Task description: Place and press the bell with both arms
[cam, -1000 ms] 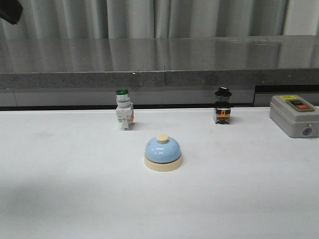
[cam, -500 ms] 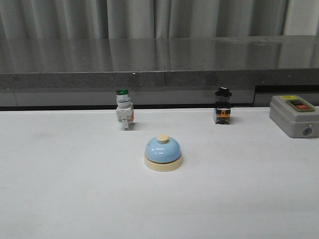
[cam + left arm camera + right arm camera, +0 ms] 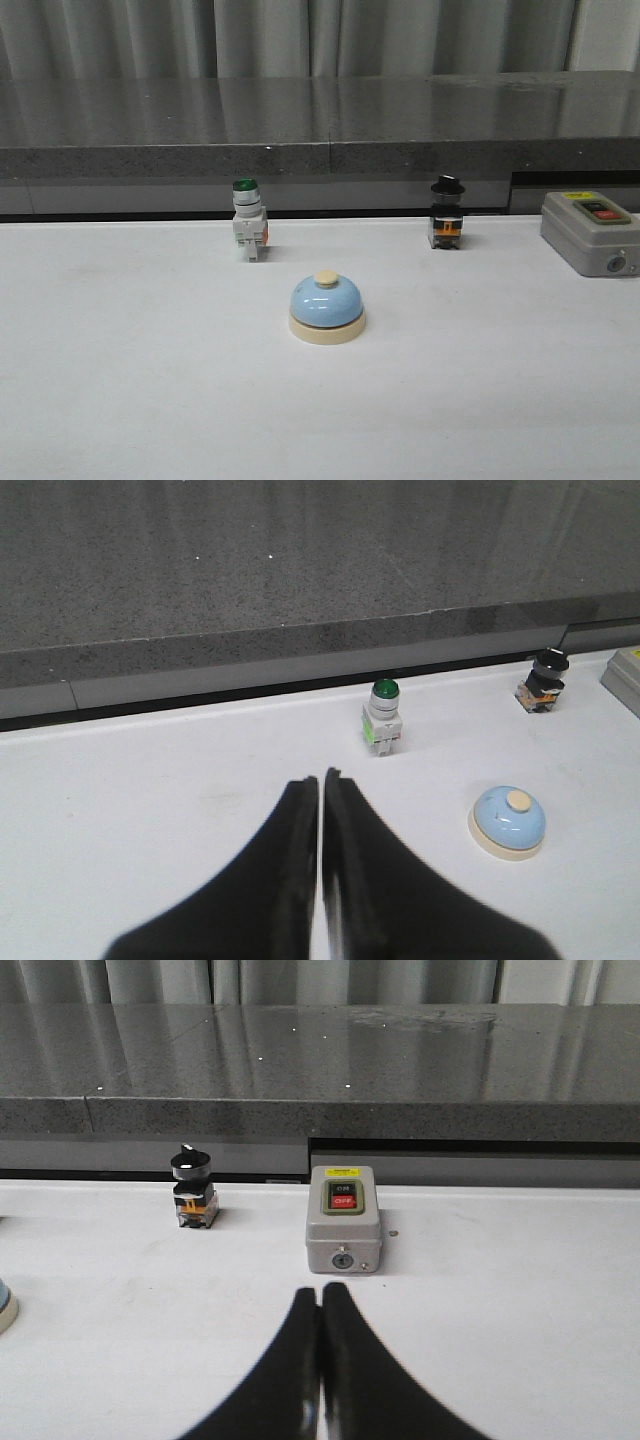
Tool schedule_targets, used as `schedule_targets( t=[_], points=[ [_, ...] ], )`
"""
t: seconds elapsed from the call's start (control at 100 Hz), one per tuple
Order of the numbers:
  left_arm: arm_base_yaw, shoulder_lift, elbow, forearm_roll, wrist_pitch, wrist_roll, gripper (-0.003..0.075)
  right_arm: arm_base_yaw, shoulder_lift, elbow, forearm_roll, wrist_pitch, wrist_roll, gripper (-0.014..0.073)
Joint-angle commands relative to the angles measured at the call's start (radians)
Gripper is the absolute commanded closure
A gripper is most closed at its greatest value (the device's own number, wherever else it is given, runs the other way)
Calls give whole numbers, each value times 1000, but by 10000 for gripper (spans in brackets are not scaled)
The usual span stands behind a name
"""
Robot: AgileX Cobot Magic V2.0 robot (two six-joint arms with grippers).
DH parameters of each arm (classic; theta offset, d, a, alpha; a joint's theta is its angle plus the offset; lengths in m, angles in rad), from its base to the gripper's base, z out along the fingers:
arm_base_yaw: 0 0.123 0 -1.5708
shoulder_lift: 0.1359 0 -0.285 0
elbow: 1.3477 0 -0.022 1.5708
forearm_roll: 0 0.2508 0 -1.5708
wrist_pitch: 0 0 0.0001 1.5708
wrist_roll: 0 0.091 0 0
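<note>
From the front, the bell [image 3: 327,308] sits upright mid-table with no arm near it; placing looks done, so I judge pressing its cream button comes next. The left wrist view shows the left gripper [image 3: 321,780] pressed together, raised, the bell off to its side. The right gripper [image 3: 320,1300] is likewise closed and empty, facing the grey switch box [image 3: 343,1220].

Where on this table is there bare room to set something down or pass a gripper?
Bare white table lies in front of the bell and to both its sides. The back edge is busier: green-capped switch, black knob switch and grey box, with gaps between them. Both grippers, left gripper and right gripper, are shut.
</note>
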Motion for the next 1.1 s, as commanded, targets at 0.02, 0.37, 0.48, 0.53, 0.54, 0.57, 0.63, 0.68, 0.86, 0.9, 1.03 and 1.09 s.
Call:
schedule_targets(
  t=[0.02, 0.37, 0.48, 0.53, 0.54, 0.57, 0.63, 0.68, 0.86, 0.9, 1.03, 1.09],
  points=[
    [1, -1, -27, -15, -64, -8, 741, -7, -19, -14, -4, -84, -3, 654],
    [1, -1, -27, -15, -64, -8, 741, -7, -19, -14, -4, -84, -3, 654],
    [1, -1, -27, -15, -64, -8, 741, -7, -19, -14, -4, -84, -3, 654],
    [1, -1, -27, -15, -64, -8, 741, -7, -19, -14, -4, -84, -3, 654],
    [1, -1, -27, -15, -64, -8, 741, -7, -19, -14, -4, -84, -3, 654],
    [1, -1, -27, -15, -64, -8, 741, -7, -19, -14, -4, -84, -3, 654],
    [1, -1, -27, -15, -64, -8, 741, -7, -19, -14, -4, -84, -3, 654],
    [1, -1, -27, -15, -64, -8, 741, -7, -19, -14, -4, -84, -3, 654],
    [1, -1, -27, 96, -92, -76, 741, -7, -19, -14, -4, -84, -3, 654],
    [1, -1, -27, 155, -97, -155, 741, -7, -19, -14, -4, -84, -3, 654],
    [1, -6, -12, 310, -124, -321, 741, -7, -19, -14, -4, -84, -3, 654],
    [1, -17, 19, 315, -183, -321, 741, -7, -19, -14, -4, -84, -3, 654]
  ],
)
